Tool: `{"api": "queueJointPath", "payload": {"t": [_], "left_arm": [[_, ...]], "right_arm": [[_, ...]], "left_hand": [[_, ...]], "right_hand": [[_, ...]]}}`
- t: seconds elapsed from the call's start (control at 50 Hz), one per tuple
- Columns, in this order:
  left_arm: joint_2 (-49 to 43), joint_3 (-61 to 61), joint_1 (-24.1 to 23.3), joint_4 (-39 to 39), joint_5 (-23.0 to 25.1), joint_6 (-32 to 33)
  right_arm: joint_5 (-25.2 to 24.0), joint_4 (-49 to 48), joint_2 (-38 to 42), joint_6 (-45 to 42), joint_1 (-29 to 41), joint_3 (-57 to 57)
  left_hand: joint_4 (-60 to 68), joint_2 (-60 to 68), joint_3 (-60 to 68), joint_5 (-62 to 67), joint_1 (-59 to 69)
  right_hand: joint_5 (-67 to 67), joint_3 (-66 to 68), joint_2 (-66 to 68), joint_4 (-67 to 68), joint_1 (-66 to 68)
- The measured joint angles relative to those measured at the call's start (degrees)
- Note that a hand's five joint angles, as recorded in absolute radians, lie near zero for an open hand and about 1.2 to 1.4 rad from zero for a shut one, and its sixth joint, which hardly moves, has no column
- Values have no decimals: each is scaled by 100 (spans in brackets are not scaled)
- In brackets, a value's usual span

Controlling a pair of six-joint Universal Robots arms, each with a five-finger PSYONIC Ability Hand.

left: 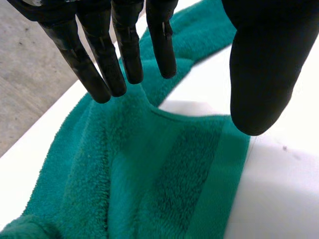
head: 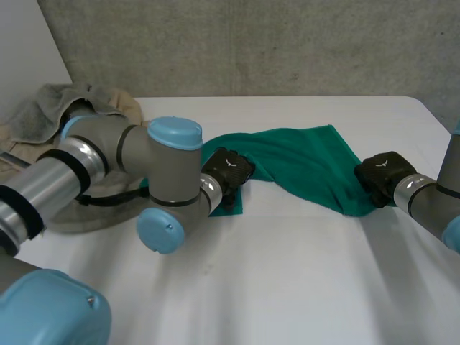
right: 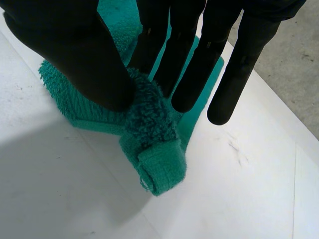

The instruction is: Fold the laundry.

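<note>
A green towel (head: 302, 162) lies bunched across the middle of the white table (head: 287, 287), stretched between my two hands. My left hand (head: 228, 171) is over the towel's left part. In the left wrist view its fingers (left: 124, 50) are straight, their tips touching a raised fold of the towel (left: 149, 174), with the thumb (left: 264, 64) held well apart: open. My right hand (head: 381, 176) is at the towel's right end. In the right wrist view that hand (right: 75, 50) pinches a rolled corner of the towel (right: 154, 149) between thumb and fingers, and the corner hangs below them.
A heap of grey and beige laundry (head: 43, 118) lies at the table's far left, partly behind my left arm (head: 122, 158). A grey wall stands past the table's far edge (head: 287, 96). Bare table spreads in front of the towel.
</note>
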Motion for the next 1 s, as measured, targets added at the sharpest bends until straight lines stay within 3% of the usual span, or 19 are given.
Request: {"api": "queueJointPath", "payload": {"t": [0.3,0.54,0.76,0.92,1.0], "left_arm": [[-601,915,-121,-528,-65,759],[-982,1368,-209,-612,-403,1678],[-1159,1617,-234,-643,-468,2034],[-1216,1659,-260,-646,-476,2184],[-1227,1654,-271,-645,-512,2257]], "right_arm": [[3,-8,-16,-13,3,23],[0,-8,-41,-14,9,36],[1,-11,-50,-14,15,49],[-6,-9,-56,-14,18,50],[-8,-7,-57,-14,21,50]], "left_hand": [[8,13,11,111,17],[151,124,75,221,60],[1195,1206,1142,1057,1173],[975,972,933,1008,898],[331,382,341,386,432]], "right_hand": [[0,0,0,0,0],[0,0,0,0,0],[0,0,0,0,0],[0,0,0,0,0],[0,0,0,0,0]]}}
